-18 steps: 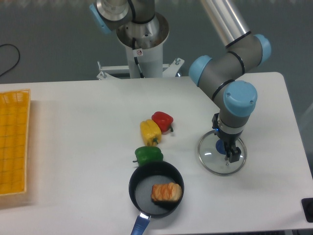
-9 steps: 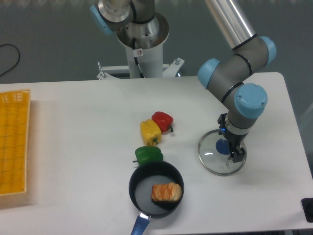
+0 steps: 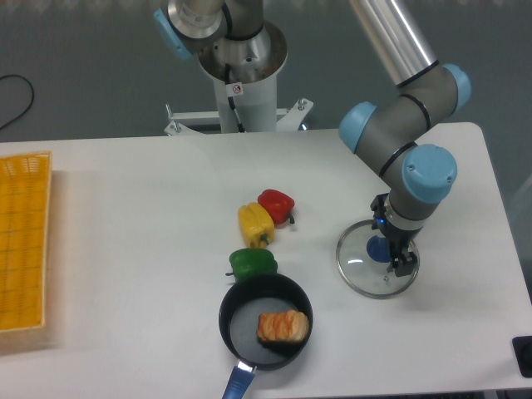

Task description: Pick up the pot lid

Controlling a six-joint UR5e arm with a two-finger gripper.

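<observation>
The gripper point(image 3: 392, 235) hangs over the right part of the pot lid, pointing down, its two fingers spread apart with nothing seen gripped. The pot lid point(image 3: 354, 270) is a round clear disc with a pale rim, lying flat on the table at the right. Its blue knob point(image 3: 379, 248) shows just left of the space between the fingertips, partly overlapped by the gripper from this angle. How high the fingertips are above the lid I cannot tell. The arm covers the lid's upper right part.
A black pan point(image 3: 236, 324) with a blue handle holds an orange-brown item point(image 3: 283, 327). Behind it lie a green pepper point(image 3: 252, 263), a yellow pepper point(image 3: 256, 225) and a red pepper point(image 3: 276, 205). A yellow crate point(image 3: 25, 241) stands at the left edge.
The gripper has shifted to the right and slightly down in the view, so more of the blue knob shows. Its fingers remain apart, and the lid has not moved.
</observation>
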